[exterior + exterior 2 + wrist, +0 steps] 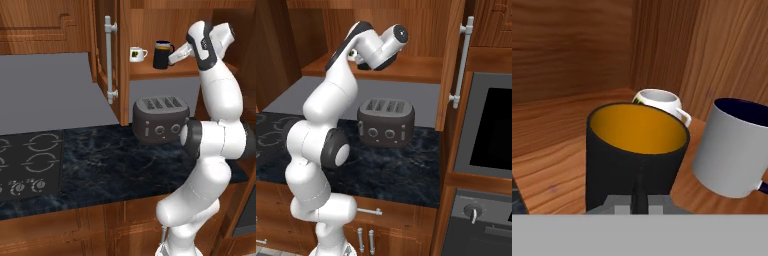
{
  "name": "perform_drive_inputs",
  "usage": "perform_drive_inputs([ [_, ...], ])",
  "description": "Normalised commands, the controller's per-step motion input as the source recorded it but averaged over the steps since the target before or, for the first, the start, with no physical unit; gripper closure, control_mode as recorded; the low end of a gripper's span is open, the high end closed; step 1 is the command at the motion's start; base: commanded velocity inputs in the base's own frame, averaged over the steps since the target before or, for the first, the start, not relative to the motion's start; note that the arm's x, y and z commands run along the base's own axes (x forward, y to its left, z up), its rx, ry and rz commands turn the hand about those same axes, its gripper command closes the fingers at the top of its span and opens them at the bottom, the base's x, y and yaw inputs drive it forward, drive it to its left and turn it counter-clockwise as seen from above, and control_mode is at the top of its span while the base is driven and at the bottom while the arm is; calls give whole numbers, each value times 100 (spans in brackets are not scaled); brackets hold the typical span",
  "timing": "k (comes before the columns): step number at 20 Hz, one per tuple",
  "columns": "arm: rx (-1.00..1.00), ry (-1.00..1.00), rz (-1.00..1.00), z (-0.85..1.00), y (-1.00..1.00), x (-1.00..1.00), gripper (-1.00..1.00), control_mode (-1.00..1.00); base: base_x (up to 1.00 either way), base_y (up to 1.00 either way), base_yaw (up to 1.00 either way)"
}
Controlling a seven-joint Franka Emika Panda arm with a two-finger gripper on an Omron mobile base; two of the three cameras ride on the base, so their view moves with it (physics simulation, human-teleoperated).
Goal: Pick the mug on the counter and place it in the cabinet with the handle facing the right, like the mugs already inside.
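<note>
In the left base view the cabinet (150, 70) stands open, its door (107, 60) swung out with the silver bar handle. On the shelf the small white mug (137, 54) sits furthest left, bearing a dark emblem too small to read. Just right of it stands the mug (162, 55), upright, its handle (171, 48) toward the gripper (176, 56). In the hand view the mug (634, 155) sits right at the fingertips, but the jaws' spread cannot be told. The grey mug (732, 147) stands further right. Below, a toaster (161, 120) rests on the counter (110, 165)
</note>
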Motion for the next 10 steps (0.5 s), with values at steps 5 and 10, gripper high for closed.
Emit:
perform_drive_inputs([
  [5, -2, 0, 0, -14, 0, 11, 100, -100, 0, 0, 0],
  [10, -4, 0, 0, -20, 0, 0, 100, -100, 0, 0, 0],
])
